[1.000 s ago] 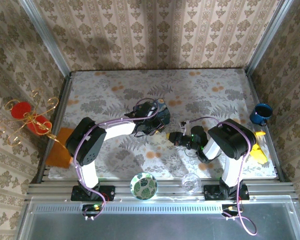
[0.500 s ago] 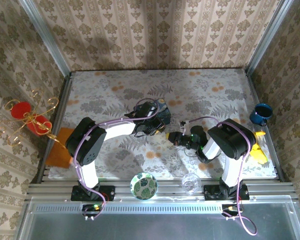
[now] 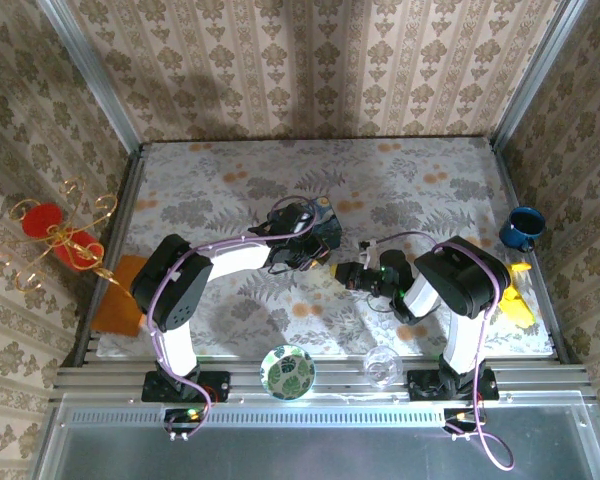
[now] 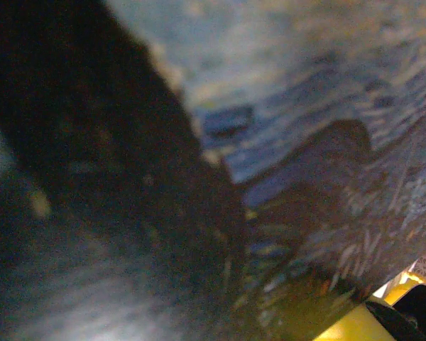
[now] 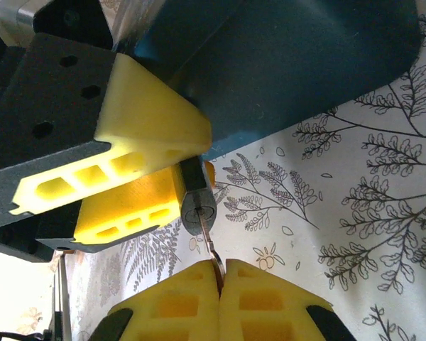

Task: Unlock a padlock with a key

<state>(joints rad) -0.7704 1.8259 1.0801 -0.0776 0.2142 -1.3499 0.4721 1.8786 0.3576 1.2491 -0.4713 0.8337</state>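
Note:
In the right wrist view the small dark-and-silver padlock is clamped between the yellow fingers of my left gripper, keyhole end facing me. My right gripper is shut on the head of a thin silver key, whose tip sits in the keyhole. From above, the left gripper and right gripper meet near the table's middle. The padlock's shackle is hidden behind the left fingers. A blue painted tin lies just beyond the padlock, and its blurred surface shows close up in the left wrist view.
A blue mug stands at the right edge with a yellow object in front of it. A green leaf plate and a glass bowl sit at the near edge. An orange pad lies at the left.
My right gripper has edged slightly left toward the left gripper. The left arm and the tin have stayed in place.

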